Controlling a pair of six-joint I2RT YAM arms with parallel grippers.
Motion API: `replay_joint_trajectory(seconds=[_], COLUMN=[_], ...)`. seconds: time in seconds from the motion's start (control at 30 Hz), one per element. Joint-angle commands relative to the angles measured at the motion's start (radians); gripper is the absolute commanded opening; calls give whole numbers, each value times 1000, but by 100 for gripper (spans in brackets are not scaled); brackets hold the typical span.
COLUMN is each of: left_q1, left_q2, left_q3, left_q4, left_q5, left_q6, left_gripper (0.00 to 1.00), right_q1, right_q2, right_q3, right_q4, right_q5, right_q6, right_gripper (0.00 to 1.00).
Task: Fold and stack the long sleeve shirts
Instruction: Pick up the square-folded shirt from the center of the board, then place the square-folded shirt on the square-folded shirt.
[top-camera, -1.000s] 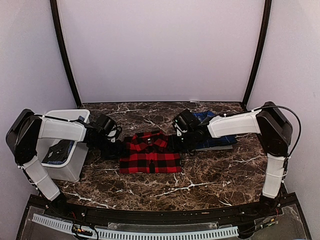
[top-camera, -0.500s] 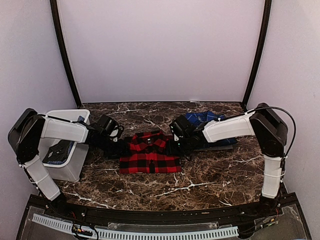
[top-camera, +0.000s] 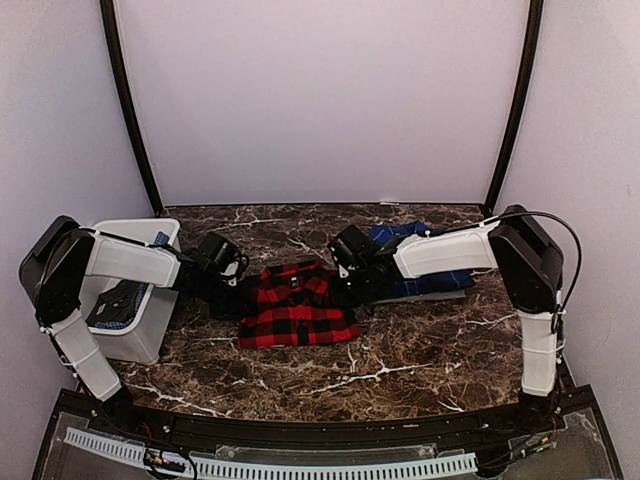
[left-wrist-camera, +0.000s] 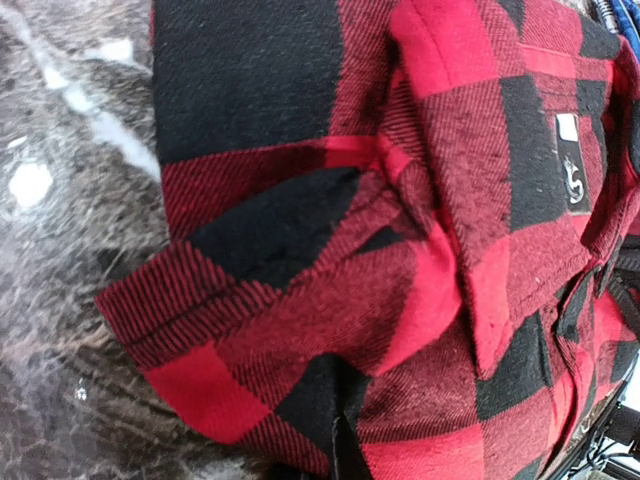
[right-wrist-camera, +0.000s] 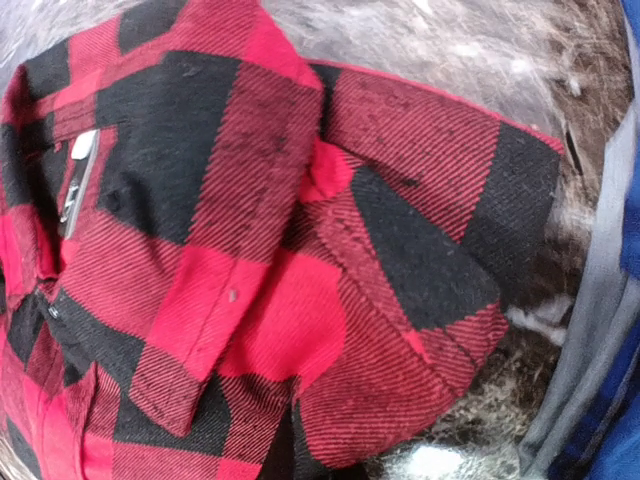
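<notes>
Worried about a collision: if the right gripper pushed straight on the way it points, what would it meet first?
The red-and-black shirt: the right gripper is shut at its shoulder edge, pointing down-left into the cloth. The marble table lies beneath, though depth is unclear.

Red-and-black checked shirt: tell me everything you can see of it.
The red-and-black shirt looks like soft flannel in large checks, collared, with a small label inside its collar. It lies folded, front up, on the dark marble tabletop, collar away from the arms. The left tool and right tool pinch its shoulder corners.
</notes>
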Motion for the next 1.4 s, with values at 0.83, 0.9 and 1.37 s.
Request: replay_joint_trajectory(seconds=[0.83,0.9,1.37], left_q1=[-175,-188,-267], left_q2=[115,169,548], left_q3=[573,629,1005], left_q4=[45,107,238], left_q5=[-107,-93,-1], left_q6=[-46,-48,-80], left_gripper=[0,0,0], right_q1=[-258,-298,-483], right_q2=[-254,-267,-339], right_q3=[142,128,11], right_q4=[-150,-150,-141], right_q5=[166,162,155], right_q6=[-303,-316,-356], right_gripper=[0,0,0])
